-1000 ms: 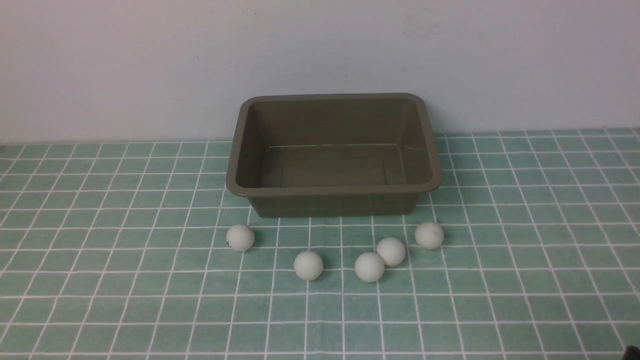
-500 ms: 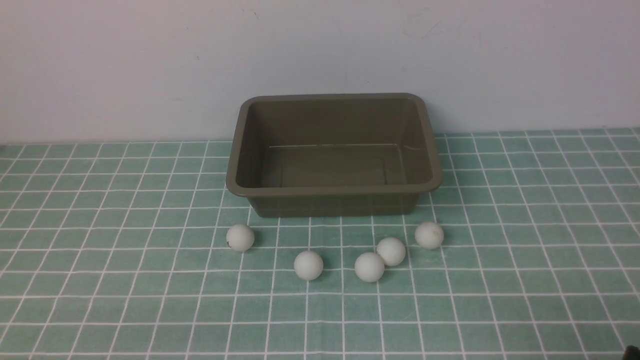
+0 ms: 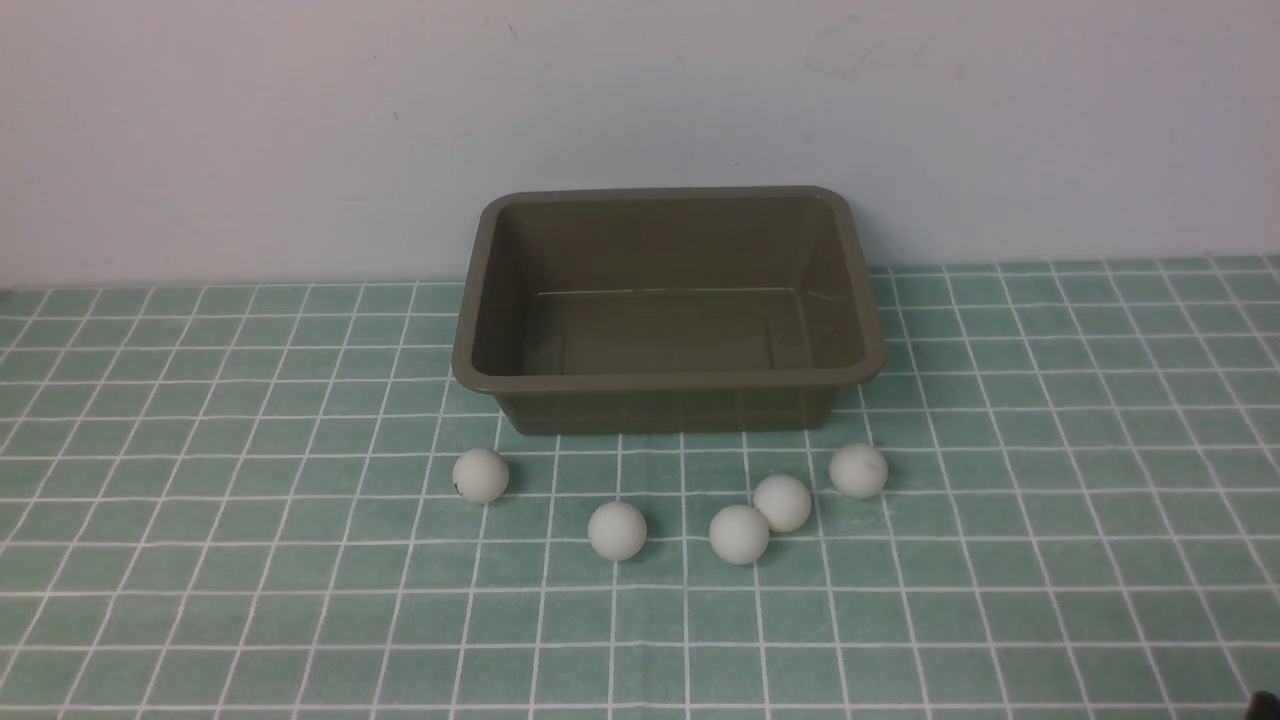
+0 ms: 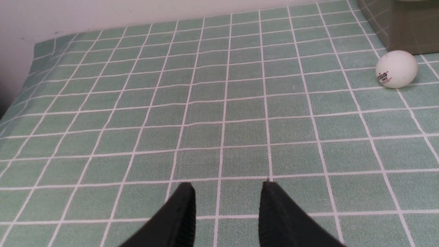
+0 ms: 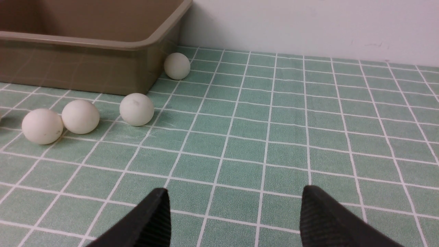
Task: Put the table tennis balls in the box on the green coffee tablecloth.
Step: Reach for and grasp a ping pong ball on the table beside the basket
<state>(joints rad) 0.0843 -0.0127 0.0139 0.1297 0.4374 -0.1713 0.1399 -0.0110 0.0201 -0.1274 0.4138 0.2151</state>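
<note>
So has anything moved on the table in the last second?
Nothing visibly changed. The five table tennis balls lie where they were on the green coffee tablecloth in front of the box, which is empty as before. Right now the left gripper and right gripper are open, holding nothing.

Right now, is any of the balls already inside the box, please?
No, the front view shows the box empty, with the balls lying on the cloth outside it.
</note>
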